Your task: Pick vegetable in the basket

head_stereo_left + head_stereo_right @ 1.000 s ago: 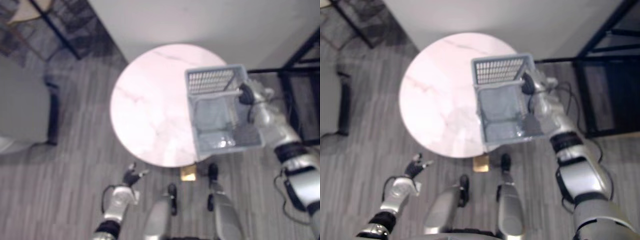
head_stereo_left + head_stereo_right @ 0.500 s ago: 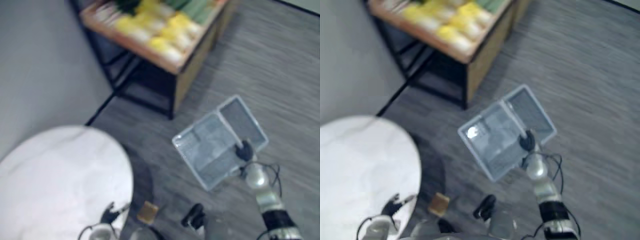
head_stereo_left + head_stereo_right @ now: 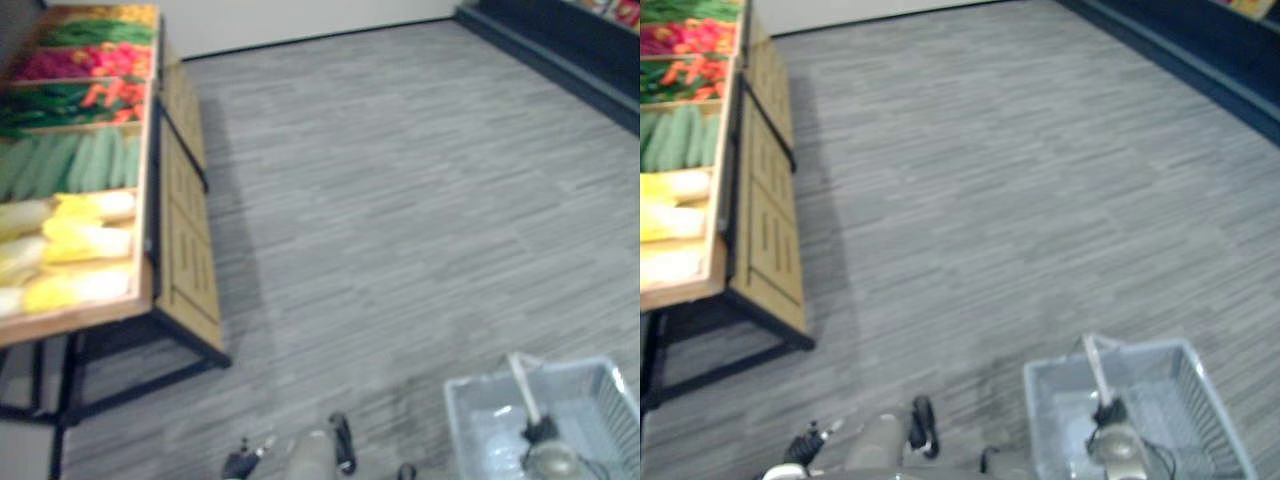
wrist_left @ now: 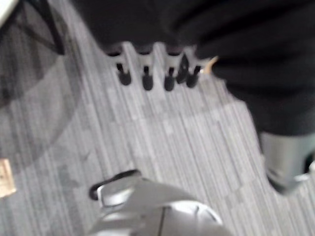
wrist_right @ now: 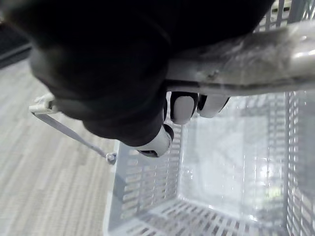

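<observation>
Standing on a wide grey plank floor (image 3: 400, 180), looking down past a long wooden produce stand (image 3: 185, 270) on the left side, well apart from the grey plastic basket (image 3: 615, 410) hanging low on the right. Seeing clear, glossy plastic on the basket's bottom, so judging the picking as not yet begun. Finding the vegetables all lying in the stand's bins: pale yellow cabbages (image 3: 70, 240) nearest, green cucumbers (image 3: 70, 160) behind them, red and orange pieces (image 3: 110, 95) further back. Expecting the cabbages to be bulky, leafy and easily bruised, and so calling for a wide grasp round the middle. Expecting the cucumbers to be stiff, smooth and a little slippery, and best taken across the middle of their length. Carrying the basket by its handle (image 5: 246, 64) with the right hand (image 5: 123, 98) — curling the fingers (image 5: 184, 105) under the bar and clamping it against the palm, low beside the body. Hanging the left hand (image 4: 146, 78) by the left side, holding nothing, pointing relaxed, straight fingers down at the floor.
</observation>
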`<state>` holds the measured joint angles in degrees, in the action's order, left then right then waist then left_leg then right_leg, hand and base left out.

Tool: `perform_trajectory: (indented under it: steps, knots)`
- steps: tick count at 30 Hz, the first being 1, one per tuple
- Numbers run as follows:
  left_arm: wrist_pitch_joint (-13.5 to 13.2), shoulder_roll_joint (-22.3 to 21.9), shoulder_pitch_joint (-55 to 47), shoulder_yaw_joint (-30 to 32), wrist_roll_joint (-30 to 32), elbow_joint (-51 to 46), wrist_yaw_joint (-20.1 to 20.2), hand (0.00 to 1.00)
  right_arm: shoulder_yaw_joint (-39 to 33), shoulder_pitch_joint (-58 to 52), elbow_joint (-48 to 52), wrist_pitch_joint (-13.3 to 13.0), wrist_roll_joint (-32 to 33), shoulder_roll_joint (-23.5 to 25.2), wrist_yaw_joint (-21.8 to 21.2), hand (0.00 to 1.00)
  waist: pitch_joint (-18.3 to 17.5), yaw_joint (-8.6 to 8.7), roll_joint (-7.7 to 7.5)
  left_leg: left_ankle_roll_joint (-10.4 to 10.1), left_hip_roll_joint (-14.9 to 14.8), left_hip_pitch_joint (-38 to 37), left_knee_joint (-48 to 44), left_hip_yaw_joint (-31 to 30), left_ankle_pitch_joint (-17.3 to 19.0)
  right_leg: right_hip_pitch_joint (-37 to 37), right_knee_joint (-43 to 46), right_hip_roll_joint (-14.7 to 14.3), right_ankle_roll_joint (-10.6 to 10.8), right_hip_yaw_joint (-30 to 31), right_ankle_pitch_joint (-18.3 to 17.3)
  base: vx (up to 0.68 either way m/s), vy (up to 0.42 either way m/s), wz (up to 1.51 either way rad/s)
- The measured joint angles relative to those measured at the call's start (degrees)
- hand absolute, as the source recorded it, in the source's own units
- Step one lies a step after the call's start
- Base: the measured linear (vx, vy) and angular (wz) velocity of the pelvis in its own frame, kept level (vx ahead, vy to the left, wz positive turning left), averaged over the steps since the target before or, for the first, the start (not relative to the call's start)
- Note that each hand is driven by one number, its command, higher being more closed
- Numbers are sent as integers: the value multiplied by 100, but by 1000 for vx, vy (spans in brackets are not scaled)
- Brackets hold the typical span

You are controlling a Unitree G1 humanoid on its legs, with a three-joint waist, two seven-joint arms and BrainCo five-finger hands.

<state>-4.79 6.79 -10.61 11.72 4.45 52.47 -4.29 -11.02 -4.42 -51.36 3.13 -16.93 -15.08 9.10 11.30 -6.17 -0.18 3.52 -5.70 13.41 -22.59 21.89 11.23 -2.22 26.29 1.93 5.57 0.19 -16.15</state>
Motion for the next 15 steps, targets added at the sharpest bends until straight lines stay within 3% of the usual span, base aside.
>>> perform_trajectory:
  steps: [1, 2, 3, 4, 6, 7, 8, 9, 10, 11, 13, 14, 15]
  knots:
    - [3, 31, 21, -13, -18, 1, -27, 0, -28, -20, -111, 10, 0, 70, -9, 100, 46, 72, -77, 39, 96, -88, -1, -37, 75, -324, 834, 86, 149, -17, 95, 397, 216, 58]
    - [25, 76, 58, -148, -141, -9, -55, 0, -236, -209, -325, 55, 17, 123, -21, 100, 67, 373, -211, 214, 395, -401, 167, -384, 200, -1058, 2565, 258, 419, 27, 1015, 391, 202, 100]
    - [47, 106, 78, -217, -157, 3, -69, 0, -300, -317, -352, 55, 32, 157, -22, 100, 73, 451, -256, 222, 499, -542, 264, -527, 217, -1247, 2985, 349, 461, -19, 1160, 452, 150, 143]
    - [75, 130, 139, -301, -161, 0, -126, 0, -511, -524, -364, 57, 177, 240, -12, 100, 83, 490, -257, 183, 646, -832, 449, -819, 238, -1420, 3083, 488, 254, -239, 923, 492, 91, 118]
    - [95, 143, 332, -295, -156, -5, -226, 0, -701, -752, -453, 54, 355, 331, -20, 100, 94, 515, -217, 181, 753, -1134, 683, -1360, 244, -1463, 1995, 611, 142, -651, 516, 506, 47, 144]
    - [106, 167, 507, -281, -155, 9, -260, 0, -802, -772, -637, 47, 394, 362, -37, 100, 98, 554, -210, 162, 821, -1231, 841, -1799, 254, -1501, 809, 583, 140, -586, 511, 504, -29, 153]
    - [104, 169, 577, -280, -149, 24, -281, 0, -920, -765, -708, 46, 418, 382, -41, 100, 97, 591, -210, 152, 861, -1276, 929, -2008, 256, -1519, 183, 596, 212, -488, 560, 627, -63, 177]
    - [104, 162, 667, -242, -124, 77, -334, 0, -1153, -729, -832, 50, 500, 405, -41, 100, 91, 624, -215, 118, 935, -1422, 1074, -2374, 273, -1516, -1006, 669, 365, -252, 756, 676, -115, 178]
    - [111, 157, 678, -116, -96, 246, -382, 0, -1534, -700, -950, 44, 634, 435, 4, 100, 95, 616, -232, -43, 1002, -1767, 1168, -2766, 438, -1512, -1841, 886, 368, -222, 982, 615, -140, 164]
    - [118, 126, 628, -43, -96, 275, -403, 0, -1600, -684, -991, 44, 669, 439, 6, 100, 86, 618, -249, -62, 999, -1904, 1117, -2913, 577, -1514, -1887, 932, 348, -198, 997, 643, -222, 145]
    - [107, 135, 372, 256, -96, 393, -431, 0, -1597, -726, -1003, 45, 718, 474, -18, 100, 73, 640, -102, -163, 784, -2195, 681, -3223, 1168, -1555, -1205, 832, 300, -162, 970, 567, -283, 106]
    - [113, 176, 191, 390, -82, 473, -429, 0, -1554, -759, -1019, 49, 750, 514, -63, 100, -37, 625, -118, -371, 670, -2243, 118, -3264, 1374, -1514, -817, 718, 267, -312, 952, 637, -388, 123]
    - [125, 273, 68, 498, -79, 464, -424, 0, -1488, -805, -1020, 53, 809, 564, -103, 100, -42, 659, -210, -485, 649, -1630, -1585, -2926, 1316, -1317, -595, 716, 177, -354, 1437, 778, -484, 137]
